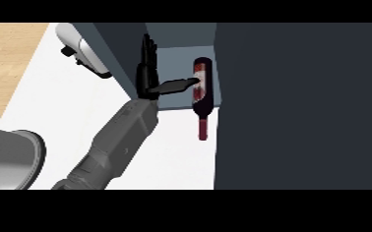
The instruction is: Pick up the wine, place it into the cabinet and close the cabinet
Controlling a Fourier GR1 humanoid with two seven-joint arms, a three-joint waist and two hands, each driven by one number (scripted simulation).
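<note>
Head view, single frame. One grey forearm entered from the lower edge at left of centre and ran up toward the cabinet (291,103); which arm it was could not be settled from the frame alone, though its lower-left entry and thumb pointing to view right suggested the left. Its black hand (148,73) stood at the cabinet's opening with the fingers (148,51) straight and extended upward in the view, close together, and the thumb (176,85) stuck out sideways toward the wine bottle (200,91). Thumb tip touched or nearly touched the bottle's label area; contact could not be confirmed. Nothing was enclosed by the fingers, so the hand was open and held nothing. The bottle lay on its side, body inside the pale-floored cabinet compartment, neck projecting out over the white counter (73,108). A large dark cabinet panel filled the view's right. A white-and-grey appliance (83,51) sat at upper left, and a grey rounded object (18,159) at the lower left edge.
</note>
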